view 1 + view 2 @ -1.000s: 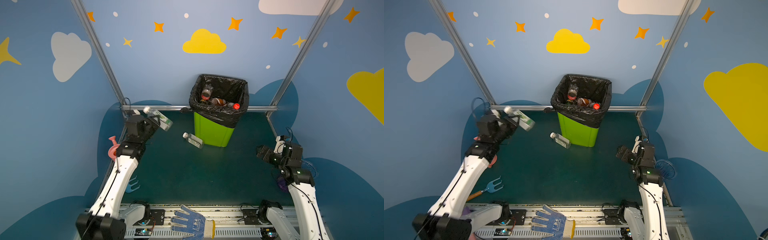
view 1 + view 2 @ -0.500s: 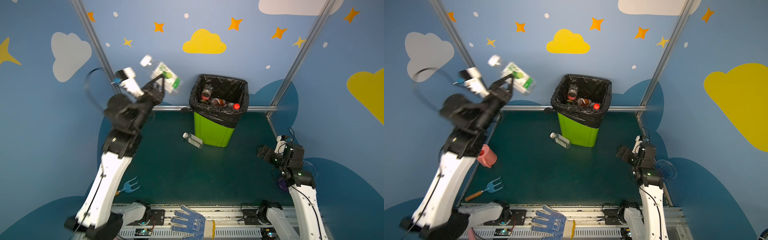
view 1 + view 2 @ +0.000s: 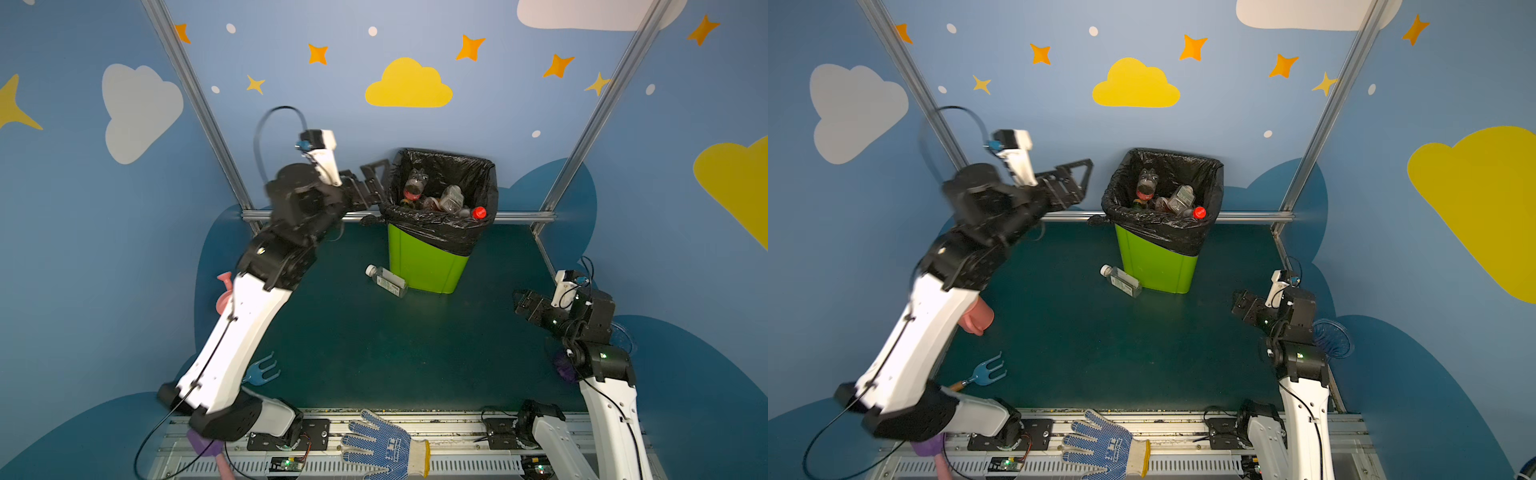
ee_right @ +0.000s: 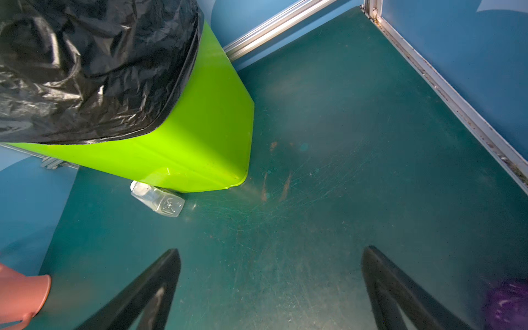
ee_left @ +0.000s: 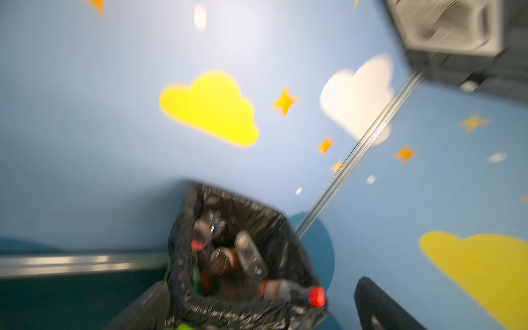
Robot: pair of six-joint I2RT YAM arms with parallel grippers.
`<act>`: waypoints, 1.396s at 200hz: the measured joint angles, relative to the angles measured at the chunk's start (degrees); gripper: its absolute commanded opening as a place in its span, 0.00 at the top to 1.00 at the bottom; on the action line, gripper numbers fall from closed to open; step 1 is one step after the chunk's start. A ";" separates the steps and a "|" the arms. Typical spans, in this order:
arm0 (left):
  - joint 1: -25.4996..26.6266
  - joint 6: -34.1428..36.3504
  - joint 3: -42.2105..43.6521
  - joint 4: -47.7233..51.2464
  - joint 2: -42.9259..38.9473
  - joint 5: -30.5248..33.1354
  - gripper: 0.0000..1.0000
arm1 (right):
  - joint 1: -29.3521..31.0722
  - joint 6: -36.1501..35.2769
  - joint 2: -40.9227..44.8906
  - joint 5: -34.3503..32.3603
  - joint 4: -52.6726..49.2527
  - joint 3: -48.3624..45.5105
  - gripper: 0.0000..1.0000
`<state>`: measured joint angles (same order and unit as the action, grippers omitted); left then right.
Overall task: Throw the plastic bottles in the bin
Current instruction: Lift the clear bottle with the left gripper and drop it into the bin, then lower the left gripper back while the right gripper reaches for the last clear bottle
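I count one bin (image 3: 424, 266), at least four bottles (image 3: 451, 197) inside, one floor bottle (image 3: 386, 281) lying diagonally at its base, cap towards the back left; left gripper (image 3: 1084, 181) and right gripper (image 4: 271, 250) both spread, empty.

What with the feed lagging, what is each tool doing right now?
Left tool: open, holding nothing.
Right tool: open, holding nothing.
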<state>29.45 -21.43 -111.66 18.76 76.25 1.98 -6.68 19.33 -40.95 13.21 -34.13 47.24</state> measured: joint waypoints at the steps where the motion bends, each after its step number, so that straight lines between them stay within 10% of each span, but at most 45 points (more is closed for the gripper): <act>1: 0.00 0.13 0.17 -0.37 -0.52 0.20 0.00 | 0.00 0.00 -0.02 0.04 0.02 -0.04 0.02; 41: -1.49 1.36 12.85 -7.43 -13.31 6.78 0.00 | 2.27 1.40 -2.47 3.89 3.41 -2.69 0.02; 82: -11.85 -5.29 35.47 -4.44 -15.10 6.21 0.00 | 17.68 2.54 -10.75 -0.09 8.52 -3.98 0.04; 159: -24.17 -16.68 69.24 -1.77 -22.34 0.83 0.00 | 47.32 -3.98 -51.36 -15.32 13.33 20.06 0.03; 279: -26.49 -19.78 85.29 -1.77 -29.77 -4.09 0.00 | 51.67 -14.12 -79.89 -24.41 7.87 49.03 0.04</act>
<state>2.96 -41.21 -26.37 16.99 46.48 -2.11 44.99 5.21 -120.84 -11.20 -26.26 96.27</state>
